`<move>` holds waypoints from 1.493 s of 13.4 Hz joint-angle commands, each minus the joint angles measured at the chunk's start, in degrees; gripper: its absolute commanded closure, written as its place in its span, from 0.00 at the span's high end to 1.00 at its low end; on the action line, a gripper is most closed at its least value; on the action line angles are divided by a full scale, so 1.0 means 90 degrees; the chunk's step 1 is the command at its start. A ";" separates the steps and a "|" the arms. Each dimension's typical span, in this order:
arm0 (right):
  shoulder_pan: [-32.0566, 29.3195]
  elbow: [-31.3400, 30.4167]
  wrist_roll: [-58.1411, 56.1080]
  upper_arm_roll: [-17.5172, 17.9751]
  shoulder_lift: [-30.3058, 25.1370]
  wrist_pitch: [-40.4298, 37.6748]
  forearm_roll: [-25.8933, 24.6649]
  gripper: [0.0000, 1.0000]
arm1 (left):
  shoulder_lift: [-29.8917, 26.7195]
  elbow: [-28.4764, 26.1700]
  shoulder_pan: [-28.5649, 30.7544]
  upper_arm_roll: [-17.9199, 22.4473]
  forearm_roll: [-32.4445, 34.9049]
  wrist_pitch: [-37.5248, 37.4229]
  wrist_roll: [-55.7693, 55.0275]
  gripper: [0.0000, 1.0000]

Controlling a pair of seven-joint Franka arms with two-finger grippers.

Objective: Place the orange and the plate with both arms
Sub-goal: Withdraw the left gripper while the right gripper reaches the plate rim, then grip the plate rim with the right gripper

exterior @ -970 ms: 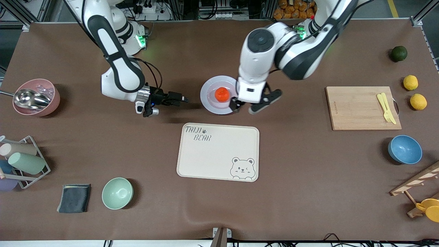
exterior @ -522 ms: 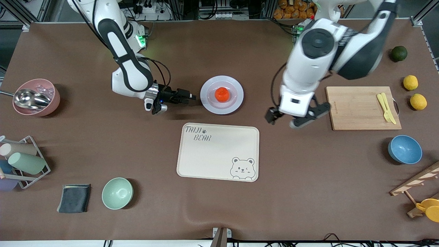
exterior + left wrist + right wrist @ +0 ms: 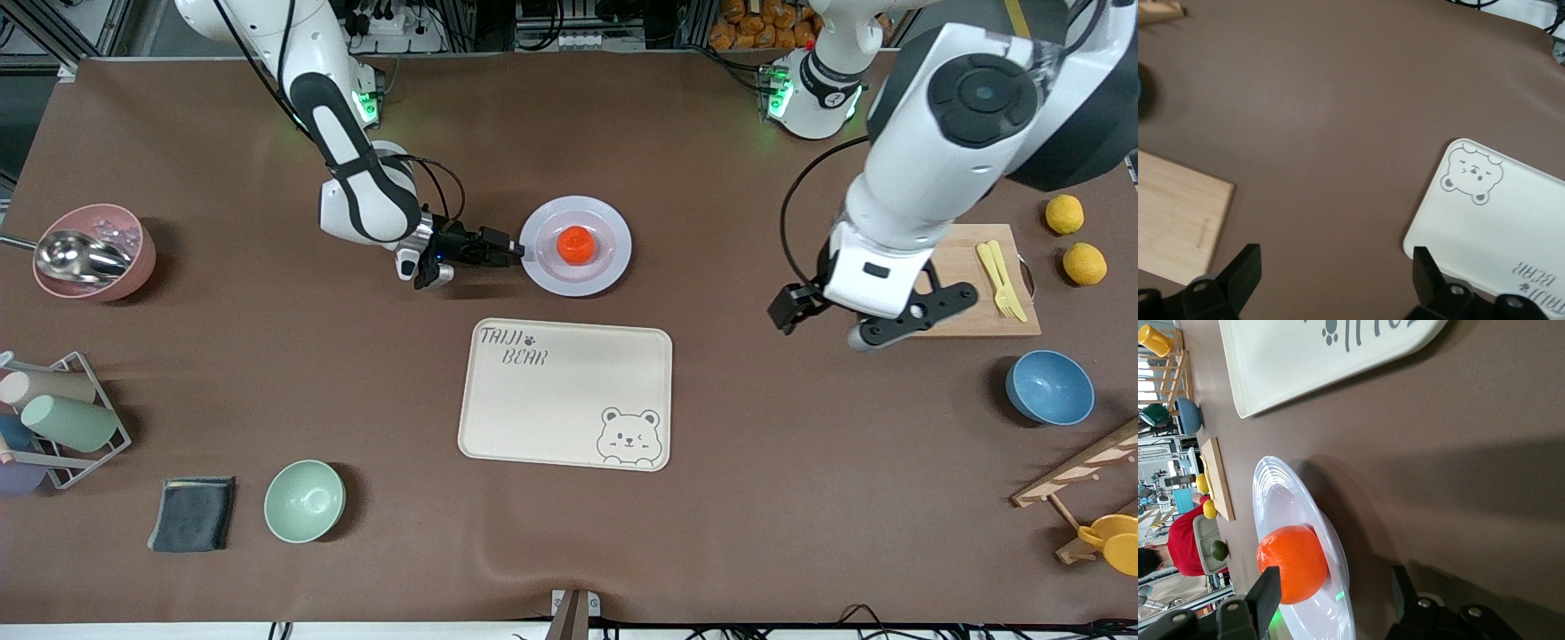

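Brown matting covers the whole table (image 3: 756, 498), and the plate (image 3: 606, 267) lies at its middle, just farther from the front camera than the cream bear-printed tray (image 3: 569, 409). You will find the orange (image 3: 575, 244) resting in the plate's well.

Check the right gripper (image 3: 514, 255): it lies low and level at the plate's rim, on the side toward the right arm's end of the table. In the right wrist view its fingers (image 3: 1268, 590) stand parted, with the rim between them. They are not closed on it and hold nothing.

The left gripper (image 3: 822, 320) hangs over bare matting beside the wooden cutting board (image 3: 951, 307), well apart from the plate. Its fingers (image 3: 1245, 270) are spread wide and empty; treat this arm as moving up and away from the plate.

Judged from this layout, the step in hand is the grasp of the plate. The next move calls for closing squarely on the rim, then lifting level toward the tray so the orange does not roll.
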 commanded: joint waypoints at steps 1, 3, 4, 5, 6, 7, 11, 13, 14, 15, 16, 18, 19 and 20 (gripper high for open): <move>0.0238 0.0053 -0.0181 -0.0048 0.0087 0.0114 0.0403 0.72 | -0.0601 -0.0050 -0.0231 0.1137 -0.0897 -0.0281 0.1399 1.00; 0.0394 0.0053 -0.0385 -0.0048 0.0116 0.0143 0.0714 0.69 | -0.0885 -0.0060 -0.0260 0.1617 -0.1066 -0.0710 0.2132 1.00; 0.0452 0.0053 -0.0454 -0.0048 0.0126 0.0153 0.0852 0.68 | -0.0983 -0.0080 -0.0280 0.1803 -0.1086 -0.0857 0.2503 1.00; 0.0521 0.0063 -0.0464 -0.0048 0.0145 0.0163 0.0892 0.64 | -0.1081 -0.0099 -0.0290 0.2017 -0.1154 -0.1071 0.2816 1.00; 0.0541 0.0092 -0.0465 -0.0048 0.0184 0.0211 0.0902 0.62 | -0.1159 -0.0109 -0.0319 0.2251 -0.1270 -0.1228 0.3032 1.00; 0.0551 0.0092 -0.0465 -0.0048 0.0184 0.0231 0.0911 0.58 | -0.1227 -0.0148 -0.0406 0.2495 -0.1397 -0.1384 0.3237 1.00; 0.0706 0.0112 -0.0465 -0.0048 0.0194 0.0280 0.1077 0.54 | -0.1306 -0.0275 -0.0368 0.2703 -0.1447 -0.1503 0.3952 1.00; 0.0853 0.0121 -0.0465 -0.0048 0.0194 0.0290 0.1224 0.48 | -0.1355 -0.0285 -0.0349 0.2693 -0.1447 -0.1512 0.4020 1.00; 0.0863 0.0131 -0.0465 -0.0048 0.0194 0.0300 0.1234 0.39 | -0.1365 -0.0285 -0.0329 0.2693 -0.1447 -0.1551 0.4040 1.00; 0.0863 0.0131 -0.0465 -0.0048 0.0194 0.0338 0.1234 0.35 | -0.1394 -0.0275 -0.0319 0.2693 -0.1447 -0.1600 0.4040 1.00; 0.0911 0.0151 -0.0465 -0.0048 0.0194 0.0445 0.1234 0.35 | -0.1413 -0.0285 -0.0329 0.2703 -0.1447 -0.1639 0.4030 1.00; 0.1048 0.0199 -0.0465 -0.0048 0.0194 0.0641 0.1234 0.12 | -0.1414 -0.0266 -0.0310 0.2703 -0.1447 -0.1649 0.4030 1.00; 0.1068 0.0209 -0.0465 -0.0048 0.0194 0.0729 0.1234 0.00 | -0.1414 -0.0256 -0.0300 0.2703 -0.1447 -0.1649 0.4040 1.00; 0.1068 0.0209 -0.0465 -0.0048 0.0194 0.0749 0.1234 0.00 | -0.1404 -0.0246 -0.0280 0.2693 -0.1447 -0.1649 0.4040 1.00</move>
